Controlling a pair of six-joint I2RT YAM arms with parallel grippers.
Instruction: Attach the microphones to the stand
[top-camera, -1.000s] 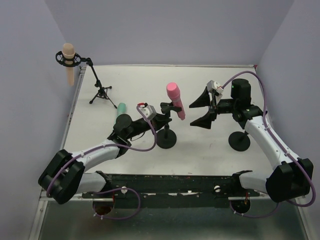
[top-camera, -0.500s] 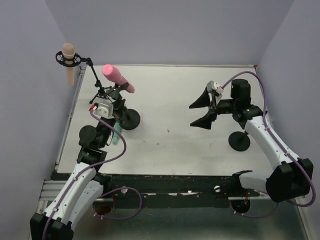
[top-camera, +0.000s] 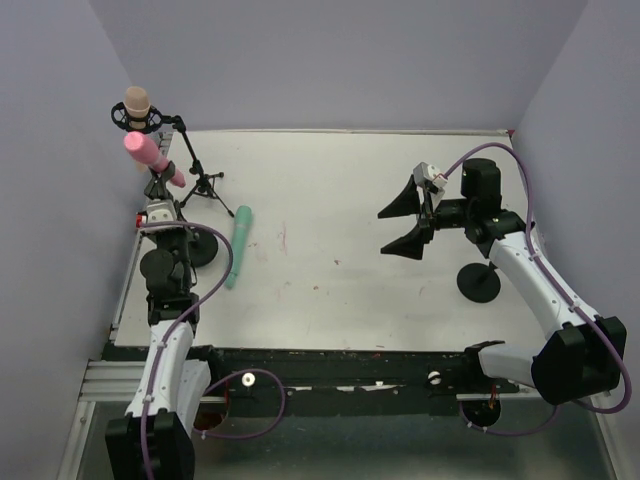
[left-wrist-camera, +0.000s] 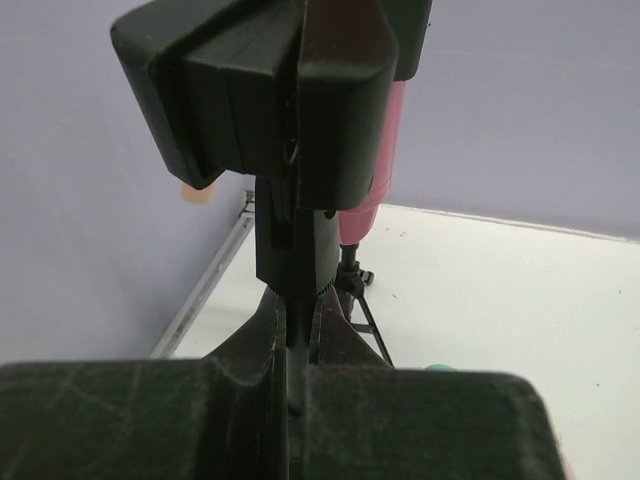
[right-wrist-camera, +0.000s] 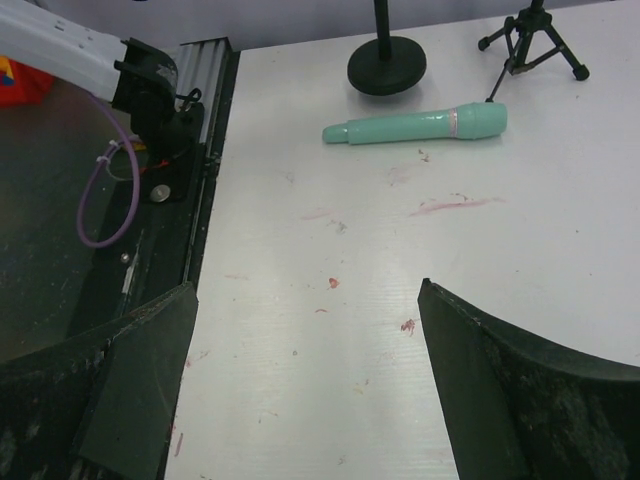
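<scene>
1. Lavender walls close in a white table (top-camera: 340, 190) scuffed with faint reddish marks
2. Left gripper (top-camera: 160, 200) sits at the table's far left edge, its jaws clamped tight on the thin black pole of the round-base stand (top-camera: 203, 250). In the left wrist view the fingers (left-wrist-camera: 270, 325) press against that pole with no gap
3. Pink microphone (top-camera: 150, 157) sits in the clip at the top of that stand, tilted, with its head up toward the left wall
4. Peach microphone (top-camera: 137, 103) hangs in the ring mount of the tripod stand (top-camera: 205, 185) at the far left corner, just behind the pink one. From above the two overlap, and I cannot tell whether they touch
5. Teal microphone (top-camera: 240, 245) lies flat on the table just right of the round base, in no stand, with its head end near a tripod leg
6. Right gripper (top-camera: 412, 215) hovers over the right half of the table, jaws spread wide and holding nothing. Only bare tabletop shows between its fingers (right-wrist-camera: 130, 390)
7. Second round base (top-camera: 478, 283) sits on the table beside the right arm, and its pole is hard to make out against the arm
</scene>
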